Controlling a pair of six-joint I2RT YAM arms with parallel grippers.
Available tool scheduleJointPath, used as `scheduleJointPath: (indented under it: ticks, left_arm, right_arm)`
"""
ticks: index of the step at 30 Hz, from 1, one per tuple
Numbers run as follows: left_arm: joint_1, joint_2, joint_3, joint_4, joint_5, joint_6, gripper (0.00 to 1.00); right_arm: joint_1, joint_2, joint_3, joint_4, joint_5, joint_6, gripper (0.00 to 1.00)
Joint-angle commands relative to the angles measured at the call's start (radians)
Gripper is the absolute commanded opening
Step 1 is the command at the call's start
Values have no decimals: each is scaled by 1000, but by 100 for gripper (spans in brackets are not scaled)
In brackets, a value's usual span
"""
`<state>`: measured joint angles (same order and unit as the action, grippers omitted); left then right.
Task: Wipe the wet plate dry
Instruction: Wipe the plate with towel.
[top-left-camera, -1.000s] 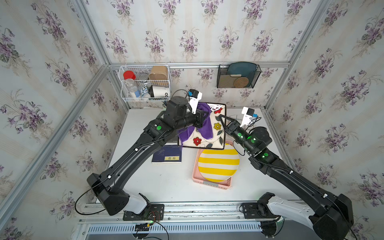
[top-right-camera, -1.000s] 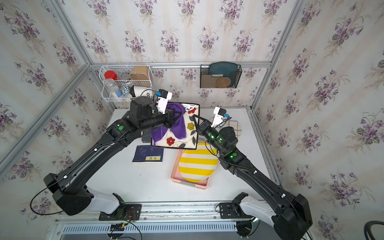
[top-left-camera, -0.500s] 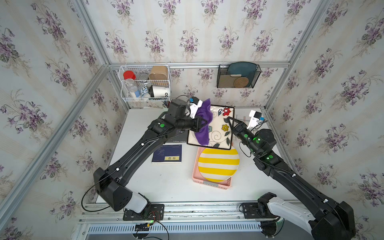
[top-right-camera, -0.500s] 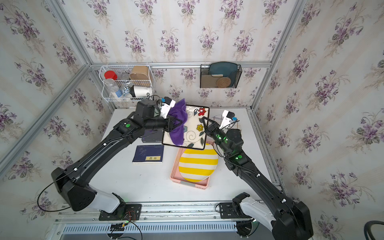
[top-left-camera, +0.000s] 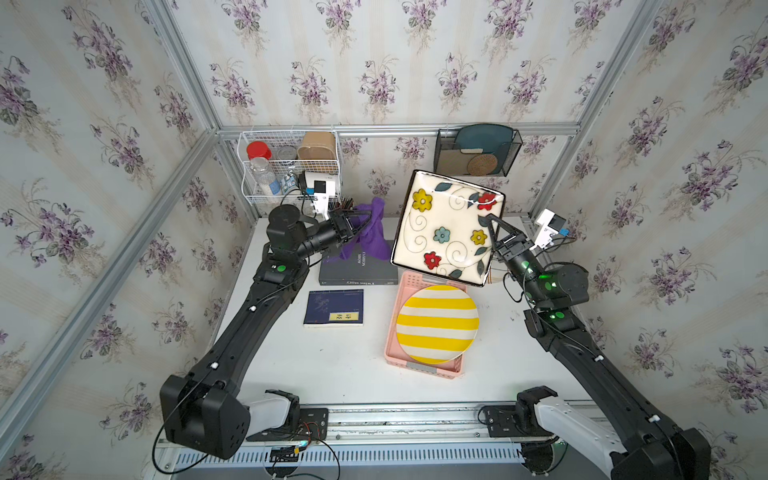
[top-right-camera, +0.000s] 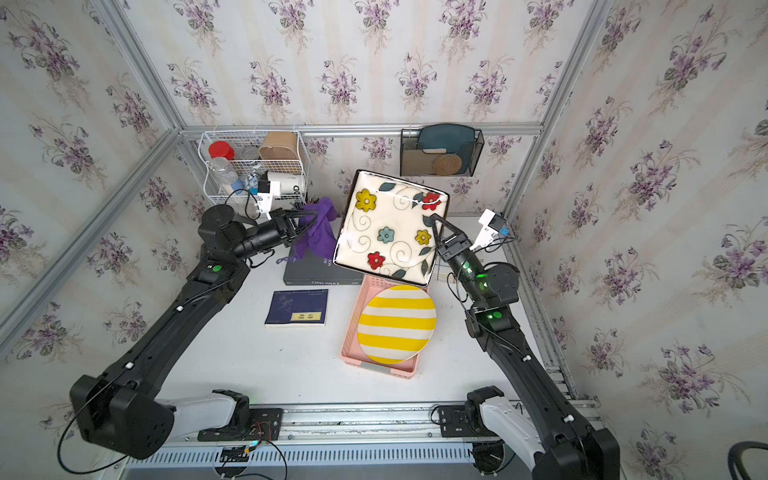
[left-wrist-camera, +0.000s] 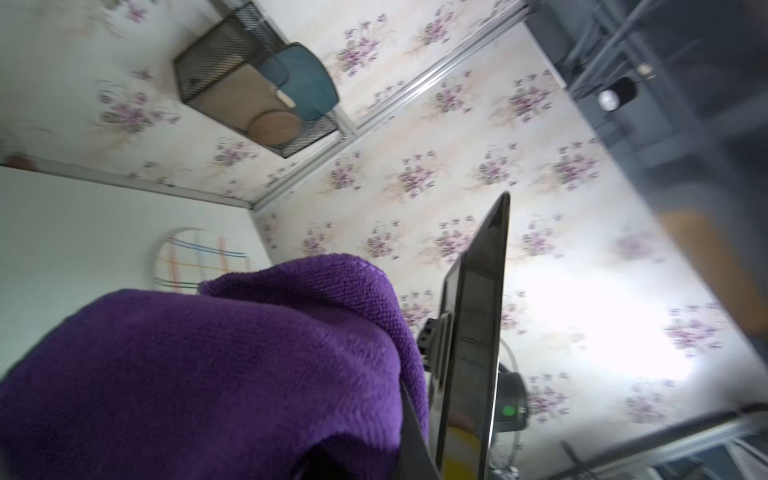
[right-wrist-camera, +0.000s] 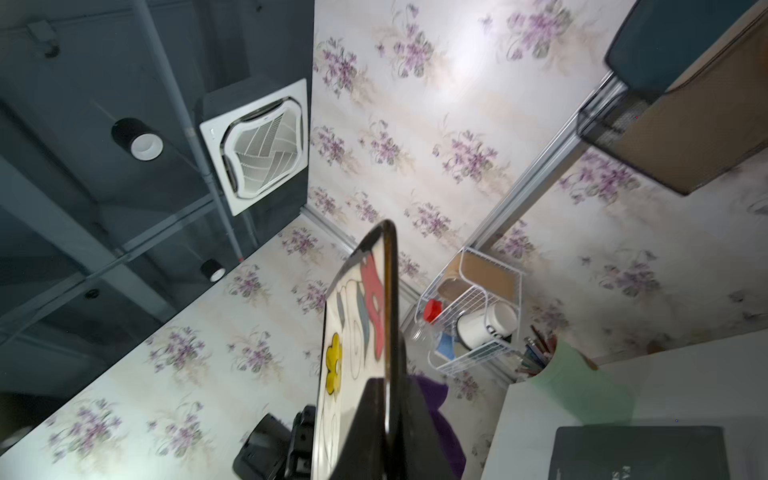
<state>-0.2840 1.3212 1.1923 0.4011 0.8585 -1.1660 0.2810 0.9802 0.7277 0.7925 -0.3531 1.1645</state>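
No longer rubs the purple cloth (top-left-camera: 368, 232) over the flowered plate (top-left-camera: 446, 232) as a second ago: keeps the two apart, with the plate lifted higher. Holds the plate steeply tilted in the air above the far end of the pink tray (top-left-camera: 409, 280), pinched at its right rim by the right gripper (top-left-camera: 490, 224), jaws nearly closed. Grips the bunched cloth in the left gripper (top-left-camera: 361, 219), clamped tight, beyond the tray's far left corner.

the left pincer (top-left-camera: 362, 219) now holds the purple cloth (top-left-camera: 368, 241) clear of the floral plate (top-left-camera: 446, 232) — the plate is further right, uncovered.
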Motion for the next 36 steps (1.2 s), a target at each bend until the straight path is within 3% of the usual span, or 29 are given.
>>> scheduleJointPath:
  ticks: [1,4,10,17,20,24,27,30,33,36]
  left_arm:
    - [-17,53,5,603,65,-421,0]
    - [-49,86,23,697,38,-520,0]
    - [-114,129,33,755,-23,-559,0]
    - [-298,203,78,815,-105,-580,0]
    - [-356,235,95,856,-122,-593,0]
    - [-315,221,100,909,-126,-637,0]
    - [-287,187,68,841,-124,-589,0]
    - [-339,237,87,863,-125,-581,0]
    - [-411,320,145,955,-131,-634,0]
    - [-441,323,125,948,-112,-606,0]
  right_arm:
    - [16,31,9,271,-55,135,0]
    - [47,56,26,280,-56,120,0]
    - [120,109,45,290,-38,103,0]
    - [172,201,105,384,15,93,0]
    - [155,207,164,328,61,47,0]
    - [65,161,176,270,84,48,0]
    - [107,143,178,201,69,-14,0]
    - [226,170,164,193,97,-70,0]
    - [231,190,161,257,140,-49,0]
    - [198,195,232,215,165,-97,0]
